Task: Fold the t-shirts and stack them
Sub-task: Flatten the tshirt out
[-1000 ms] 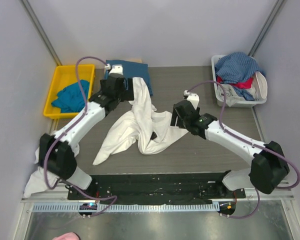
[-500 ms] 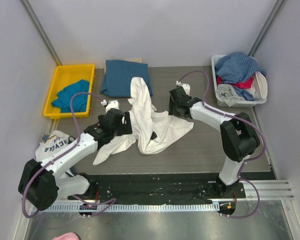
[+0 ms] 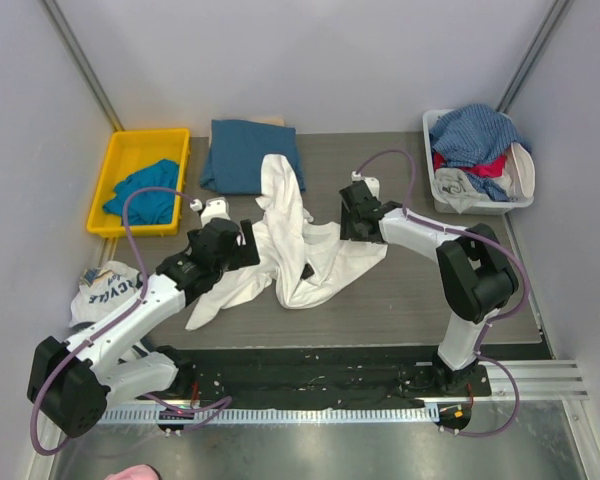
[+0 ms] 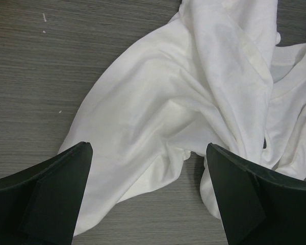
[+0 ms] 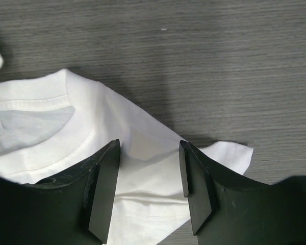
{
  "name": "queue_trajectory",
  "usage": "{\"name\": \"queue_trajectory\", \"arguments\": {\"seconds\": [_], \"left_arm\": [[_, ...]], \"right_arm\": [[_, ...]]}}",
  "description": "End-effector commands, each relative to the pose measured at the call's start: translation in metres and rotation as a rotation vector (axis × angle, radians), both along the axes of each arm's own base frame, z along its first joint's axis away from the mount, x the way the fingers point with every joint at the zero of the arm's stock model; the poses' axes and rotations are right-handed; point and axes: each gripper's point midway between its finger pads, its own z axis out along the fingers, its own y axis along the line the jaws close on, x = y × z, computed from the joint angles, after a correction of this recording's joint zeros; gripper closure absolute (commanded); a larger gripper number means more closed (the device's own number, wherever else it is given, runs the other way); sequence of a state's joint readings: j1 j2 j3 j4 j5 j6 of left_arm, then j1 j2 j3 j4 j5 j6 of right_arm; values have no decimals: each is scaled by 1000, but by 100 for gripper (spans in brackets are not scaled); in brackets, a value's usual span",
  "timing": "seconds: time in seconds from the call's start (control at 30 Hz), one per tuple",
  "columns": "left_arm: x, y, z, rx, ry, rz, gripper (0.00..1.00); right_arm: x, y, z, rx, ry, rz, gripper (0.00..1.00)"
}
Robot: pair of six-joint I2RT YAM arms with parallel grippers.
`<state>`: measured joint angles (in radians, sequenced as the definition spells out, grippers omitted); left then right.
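1. The table (image 3: 420,300) carries most of the work left: the white t-shirt (image 3: 300,250) lies crumpled at centre frame, unfolded.
2. The dark blue t-shirt (image 3: 248,155) lies flat and looks folded, upper centre-left, with nothing stacked on it.
3. The left gripper (image 4: 148,196), jaws wide and empty, hangs over the white shirt's left part.
4. The right gripper (image 5: 149,191) straddles the shoulder fabric by the collar, jaws partly open, not yet pinching.
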<state>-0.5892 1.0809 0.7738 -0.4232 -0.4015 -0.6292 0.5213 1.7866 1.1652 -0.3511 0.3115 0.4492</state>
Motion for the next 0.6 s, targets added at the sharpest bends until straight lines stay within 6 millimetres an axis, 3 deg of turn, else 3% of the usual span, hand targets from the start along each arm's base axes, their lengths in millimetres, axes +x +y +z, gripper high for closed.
{"name": "queue_trajectory", "arguments": {"seconds": [0.0, 0.17, 0.27, 0.3, 0.4, 0.5, 0.57], "left_arm": [[2, 3, 5, -5, -20, 30, 0], [0, 7, 3, 3, -19, 39, 0], [-2, 10, 1, 11, -17, 46, 0], [-2, 10, 1, 12, -16, 46, 0], [-4, 13, -1, 25, -11, 52, 0], [-5, 18, -3, 47, -1, 67, 0], [-5, 19, -6, 57, 11, 72, 0]], "right_arm": [[1, -1, 11, 18, -37, 4, 43], [0, -1, 1, 10, -26, 6, 47], [1, -3, -2, 7, -28, 2, 66], [0, -2, -2, 7, -27, 6, 78], [0, -6, -1, -2, -33, -1, 99], [-6, -11, 11, -9, -51, -9, 99], [-10, -21, 33, -13, -93, -29, 99]]}}
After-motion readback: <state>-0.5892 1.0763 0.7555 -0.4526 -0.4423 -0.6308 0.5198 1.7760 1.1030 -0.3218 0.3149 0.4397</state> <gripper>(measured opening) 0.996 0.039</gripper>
